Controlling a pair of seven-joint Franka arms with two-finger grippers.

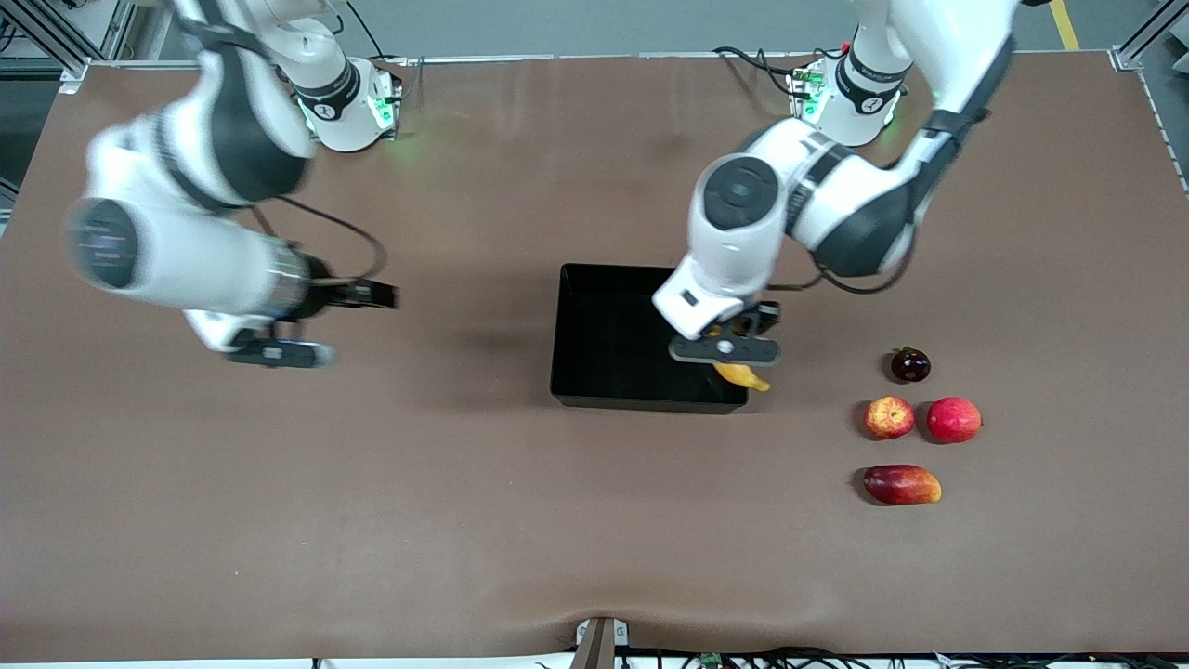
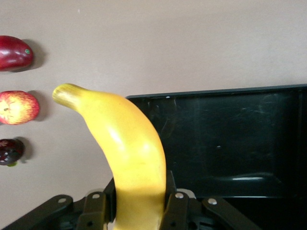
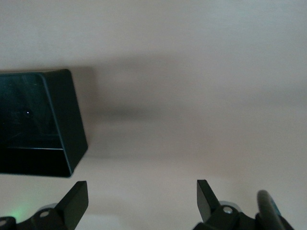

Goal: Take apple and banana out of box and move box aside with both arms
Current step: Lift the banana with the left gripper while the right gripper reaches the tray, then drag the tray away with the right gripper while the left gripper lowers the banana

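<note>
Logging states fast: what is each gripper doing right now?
Left gripper: shut on the banana, over the box.
Right gripper: open, holding nothing.

We could read no text, brand, number or sign in any view. The dark bands on the two arm bases carried small white marks, too small for us to make out, and a green dot on the mango (image 2: 14,52) showed no lettering.
</note>
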